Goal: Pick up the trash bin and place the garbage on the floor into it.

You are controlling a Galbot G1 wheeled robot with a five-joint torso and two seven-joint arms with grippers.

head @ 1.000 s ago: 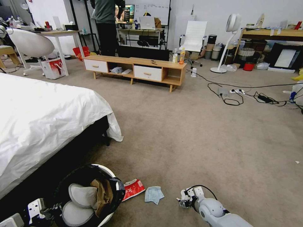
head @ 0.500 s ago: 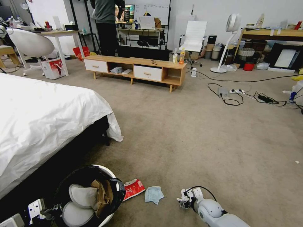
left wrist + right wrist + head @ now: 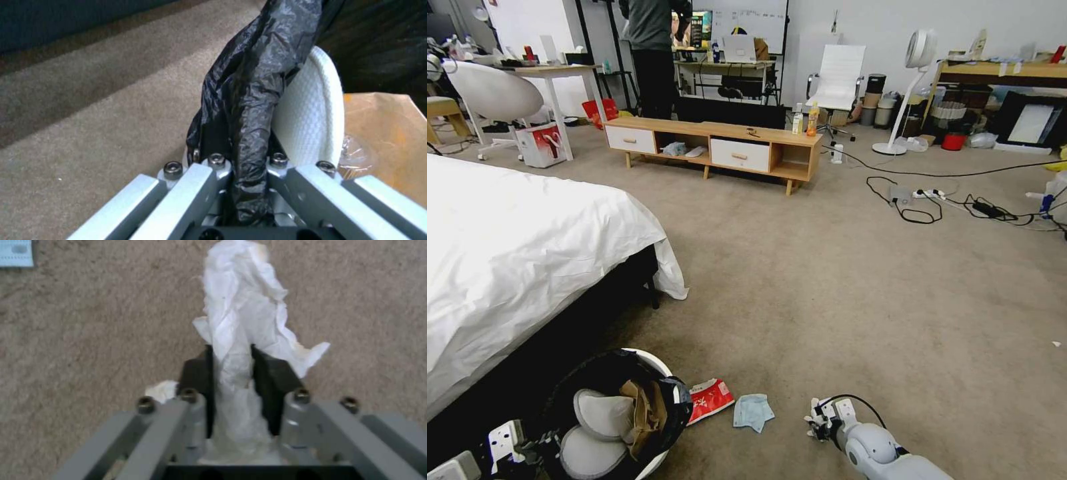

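The trash bin (image 3: 652, 360), white with a black bag liner, hangs low at my left over the floor (image 3: 827, 287). My left gripper (image 3: 242, 156) is shut on its lined rim, beside a white flap (image 3: 311, 110). A brown paper bag (image 3: 644, 412) lies inside the bin. On the carpet beside the bin lie a red-white snack wrapper (image 3: 709, 400) and a light blue face mask (image 3: 752, 411). Right of the mask, my right gripper (image 3: 231, 363) is closing on a white tissue wad (image 3: 240, 306) that lies on the carpet.
A bed with a white sheet (image 3: 527, 247) runs along the left, close to the bin. A low wooden cabinet (image 3: 714, 143) stands far ahead. Cables and a power strip (image 3: 927, 197) lie at the far right. Open carpet stretches ahead.
My right gripper has come down slightly and begun to close on the tissue. The bin, the left gripper and the litter on the carpet have not moved.
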